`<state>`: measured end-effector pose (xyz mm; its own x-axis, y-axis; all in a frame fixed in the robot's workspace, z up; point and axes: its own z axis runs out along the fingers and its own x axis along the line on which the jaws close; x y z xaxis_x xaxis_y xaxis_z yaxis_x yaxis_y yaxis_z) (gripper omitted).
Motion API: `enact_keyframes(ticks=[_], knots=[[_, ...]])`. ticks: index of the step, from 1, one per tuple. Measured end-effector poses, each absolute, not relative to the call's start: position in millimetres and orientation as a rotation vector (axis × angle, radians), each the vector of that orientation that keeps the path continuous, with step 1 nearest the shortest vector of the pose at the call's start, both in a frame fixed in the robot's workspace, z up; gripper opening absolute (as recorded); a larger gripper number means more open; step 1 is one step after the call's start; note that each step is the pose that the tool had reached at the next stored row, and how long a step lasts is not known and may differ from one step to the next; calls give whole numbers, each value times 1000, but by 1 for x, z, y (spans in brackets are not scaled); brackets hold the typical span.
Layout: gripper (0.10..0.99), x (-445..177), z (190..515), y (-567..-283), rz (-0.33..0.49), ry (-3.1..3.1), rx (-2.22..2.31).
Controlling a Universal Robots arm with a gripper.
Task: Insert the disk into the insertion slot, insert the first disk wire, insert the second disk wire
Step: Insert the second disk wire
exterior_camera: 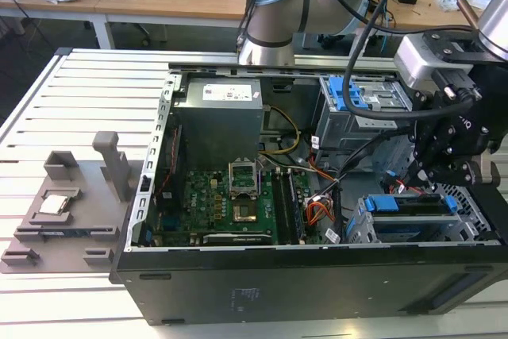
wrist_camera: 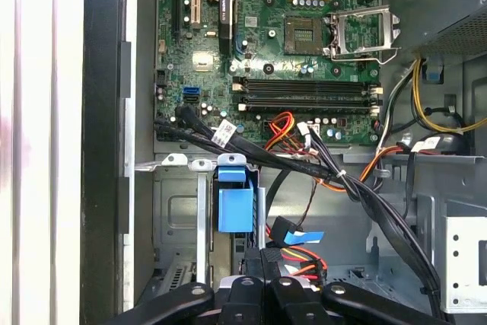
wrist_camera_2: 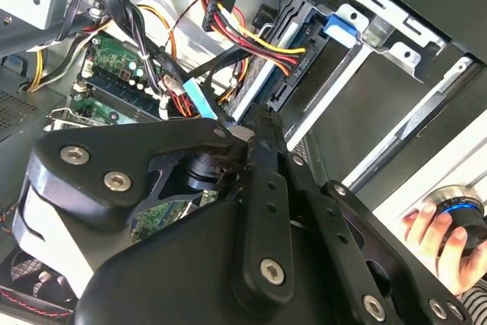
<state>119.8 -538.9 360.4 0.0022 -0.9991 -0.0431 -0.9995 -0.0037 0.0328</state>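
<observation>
The disk (exterior_camera: 413,210) sits edge-up inside the insertion slot (exterior_camera: 361,226), a grey metal cage at the case's corner on the exterior view's right. Its blue carrier tab (wrist_camera: 234,199) (wrist_camera_2: 344,24) shows in both wrist views. My gripper (exterior_camera: 421,176) hangs just over the disk's back end. Its fingers (wrist_camera: 262,264) (wrist_camera_2: 262,123) are shut together, their tips clear of a black plug (wrist_camera_2: 283,85) on the red, yellow and black wire (wrist_camera: 300,266). A black plug on a light-blue flat wire (wrist_camera: 304,236) (wrist_camera_2: 199,99) lies loose close beside them.
The motherboard (exterior_camera: 238,204) and power supply (exterior_camera: 218,121) lie toward the exterior view's left, and a taller bay with a blue clip (exterior_camera: 357,101) stands behind the slot. Black cable bundles (wrist_camera: 358,188) cross nearby. A grey fixture (exterior_camera: 71,204) sits outside the case. A hand (wrist_camera_2: 437,234) holds a blue-ringed knob.
</observation>
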Motion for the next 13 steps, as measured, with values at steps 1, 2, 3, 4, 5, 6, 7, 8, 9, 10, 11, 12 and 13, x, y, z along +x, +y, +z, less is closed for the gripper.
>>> enact_keyframes(ticks=[1,2,3,4,5,6,7,8,9,10,11,12,13], knots=[[106,120,360,-539,84,2212,-2219],[106,120,360,-539,84,2212,-2219],[106,120,360,-539,84,2212,-2219],[106,120,360,-539,84,2212,-2219],[114,120,360,-539,84,2212,-2219],[235,119,360,-539,84,2212,-2219],[302,119,360,-539,84,2212,-2219],[302,119,360,-539,84,2212,-2219],[302,119,360,-535,84,2212,-2219],[302,119,360,-527,84,2212,-2219],[302,119,360,-521,84,2212,-2219],[302,119,360,-520,84,2213,-2219],[302,118,360,-520,84,2213,-2218]])
